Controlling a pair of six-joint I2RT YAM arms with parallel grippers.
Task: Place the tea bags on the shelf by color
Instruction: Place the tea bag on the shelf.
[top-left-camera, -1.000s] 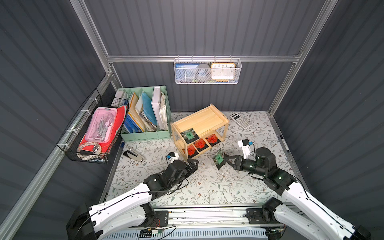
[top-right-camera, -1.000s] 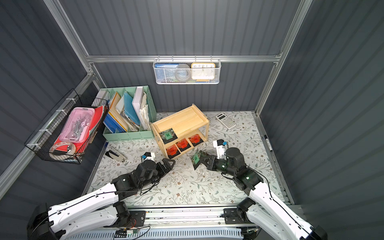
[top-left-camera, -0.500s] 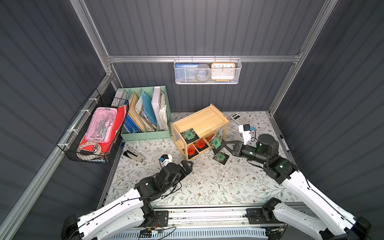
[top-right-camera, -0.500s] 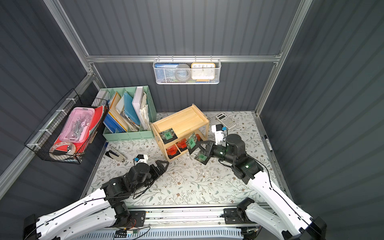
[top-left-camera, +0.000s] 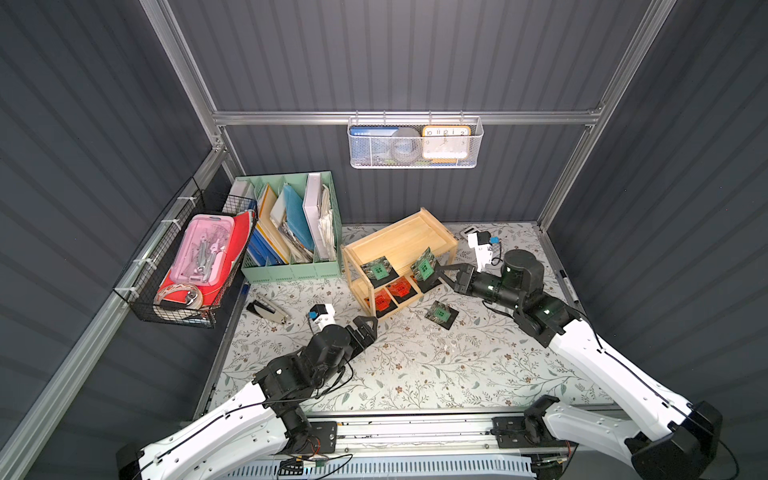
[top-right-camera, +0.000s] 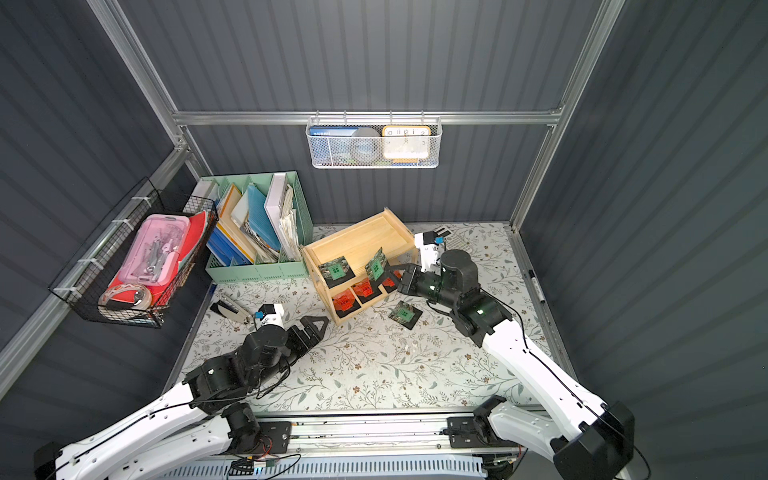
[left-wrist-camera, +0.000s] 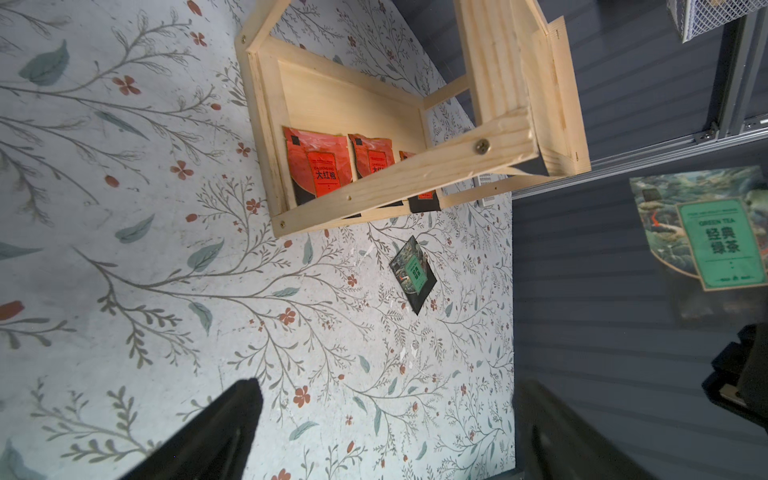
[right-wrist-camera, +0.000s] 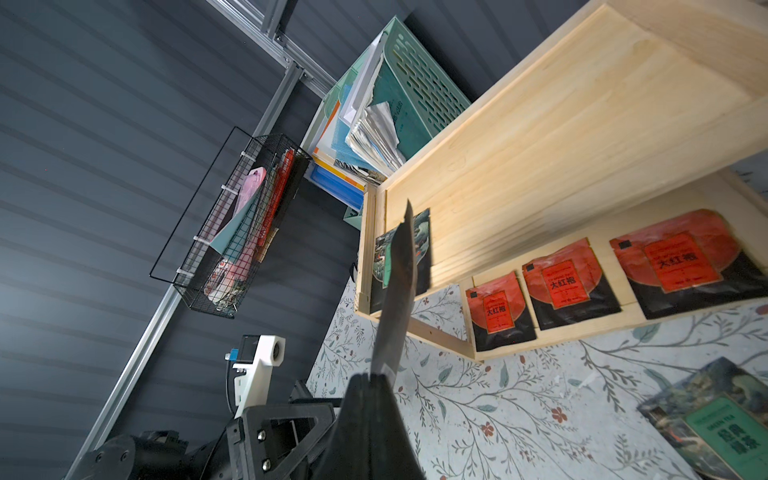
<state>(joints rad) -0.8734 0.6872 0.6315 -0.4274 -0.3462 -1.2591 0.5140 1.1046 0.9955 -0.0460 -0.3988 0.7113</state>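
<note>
My right gripper (top-left-camera: 439, 271) is shut on a green tea bag (top-left-camera: 424, 268), holding it on edge over the front rim of the wooden shelf's (top-left-camera: 399, 245) top tier. In the right wrist view that bag (right-wrist-camera: 395, 291) sticks out edge-on from the closed jaws. Another green tea bag (top-left-camera: 377, 270) lies on the top tier, and a third (top-left-camera: 441, 313) lies on the table beside the shelf. Three orange-red tea bags (right-wrist-camera: 565, 282) line the lower tier. My left gripper (top-left-camera: 368, 324) hovers open and holds nothing, near the shelf's front left corner.
A mint-green file organizer (top-left-camera: 291, 266) stands left of the shelf, with a stapler (top-left-camera: 266, 309) in front of it. A black wire basket (top-left-camera: 187, 266) hangs on the left wall and a white mesh basket (top-left-camera: 415, 145) on the back wall. A calculator (top-left-camera: 471, 229) lies behind my right arm.
My right gripper has carried the green tea bag up from over the table to the shelf's top tier. The left gripper drew back a little from the shelf.
</note>
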